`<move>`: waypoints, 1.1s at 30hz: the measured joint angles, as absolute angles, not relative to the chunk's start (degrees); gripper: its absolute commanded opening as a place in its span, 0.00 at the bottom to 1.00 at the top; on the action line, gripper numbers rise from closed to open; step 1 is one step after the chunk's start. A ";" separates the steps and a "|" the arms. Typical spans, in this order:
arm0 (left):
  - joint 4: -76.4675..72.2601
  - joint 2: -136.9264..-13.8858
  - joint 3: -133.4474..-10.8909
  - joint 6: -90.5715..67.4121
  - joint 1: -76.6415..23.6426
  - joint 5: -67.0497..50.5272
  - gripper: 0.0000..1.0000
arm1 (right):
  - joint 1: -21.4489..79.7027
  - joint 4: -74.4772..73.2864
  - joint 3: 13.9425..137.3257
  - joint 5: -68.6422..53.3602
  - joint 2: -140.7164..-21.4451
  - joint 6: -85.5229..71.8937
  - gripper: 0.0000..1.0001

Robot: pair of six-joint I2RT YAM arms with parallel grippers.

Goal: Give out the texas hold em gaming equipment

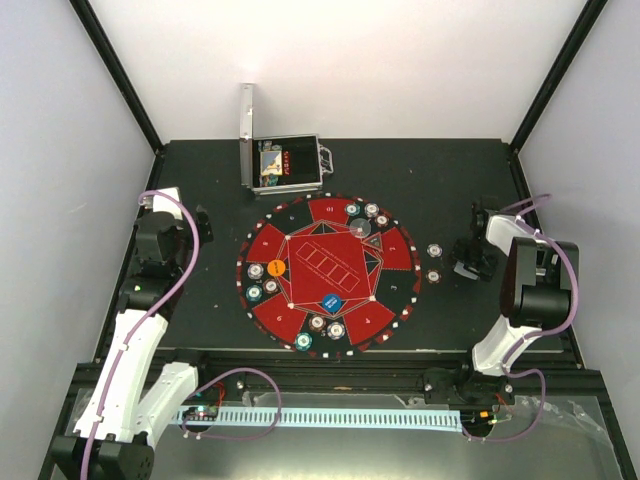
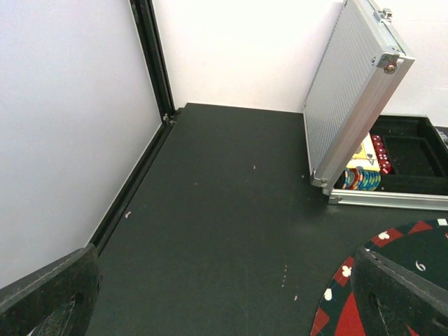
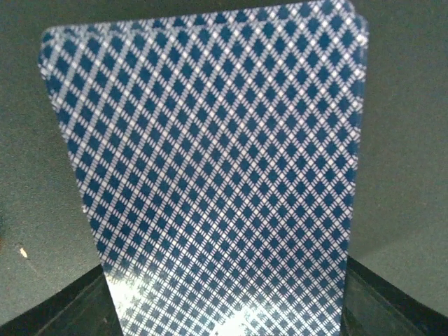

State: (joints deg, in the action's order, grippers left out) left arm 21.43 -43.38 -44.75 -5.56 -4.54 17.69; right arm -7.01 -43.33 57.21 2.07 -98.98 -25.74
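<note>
A stack of blue diamond-backed playing cards [image 3: 210, 168] fills the right wrist view, standing on edge between my right gripper's [image 3: 227, 308] fingers, which press both long edges. In the top view that gripper [image 1: 474, 258] is low over the table, right of the mat. Two poker chips [image 1: 434, 251] lie just left of it. Several more chips [image 1: 317, 323] ring the red-and-black mat [image 1: 300, 250]. An orange disc [image 1: 277, 268], a blue disc [image 1: 333, 302] and a clear disc [image 1: 362, 228] rest on the mat. My left gripper [image 1: 200, 225] [image 2: 224, 280] hangs open and empty left of the mat.
The silver case [image 1: 285, 163] [image 2: 364, 105] stands open behind the mat, with coloured chips [image 2: 360, 178] and red dice inside. Black frame posts and white walls bound the table on the left, right and back. The mat's edge [image 2: 336, 280] shows by the left gripper's right finger.
</note>
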 measured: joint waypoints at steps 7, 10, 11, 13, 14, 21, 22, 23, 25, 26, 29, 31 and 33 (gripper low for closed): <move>21.43 -43.38 -44.75 -5.56 -4.54 17.69 0.99 | -7.20 -42.57 58.33 1.96 -99.63 -22.74 0.61; 21.43 -43.38 -44.75 -5.56 -4.56 17.69 0.99 | -7.22 -41.76 58.48 1.32 -99.81 -21.71 0.60; 21.43 -43.38 -44.75 -5.56 -4.56 17.69 0.99 | -7.22 -41.54 58.48 1.13 -99.81 -21.41 0.60; 21.43 -43.38 -44.75 -5.56 -4.54 17.69 0.99 | -7.22 -41.12 58.43 0.75 -99.68 -20.84 0.60; 21.43 -43.38 -44.75 -5.56 -4.54 17.69 0.99 | -7.22 -40.93 58.39 0.60 -99.59 -20.73 0.60; 21.43 -43.40 -44.75 -5.54 -4.56 17.21 0.99 | -5.96 -39.24 56.60 -0.75 -97.62 -19.92 0.59; 21.43 -43.40 -44.75 -5.52 -4.62 16.60 0.99 | -5.23 -39.55 56.45 -0.80 -97.30 -19.79 0.59; 21.43 -43.51 -44.75 -5.50 -4.71 15.90 0.99 | -4.54 -39.90 56.38 -0.97 -97.06 -19.73 0.59; 21.43 -43.86 -44.75 -5.54 -5.37 13.72 0.99 | -3.11 -40.71 56.23 -1.28 -96.60 -19.53 0.59; 21.43 -44.10 -44.75 -5.61 -5.85 12.43 0.99 | -2.46 -41.23 56.21 -1.34 -96.36 -19.40 0.59; 21.54 -45.76 -44.91 -6.55 -7.60 8.34 0.99 | -0.54 -42.68 56.21 -1.10 -95.57 -19.11 0.59; 22.11 -47.00 -45.19 -7.88 -8.86 5.45 0.97 | 0.95 -43.72 56.21 -0.71 -94.83 -18.68 0.59; 22.96 -47.90 -45.56 -9.87 -10.09 2.20 0.97 | 2.39 -44.80 56.23 -0.23 -93.93 -18.28 0.59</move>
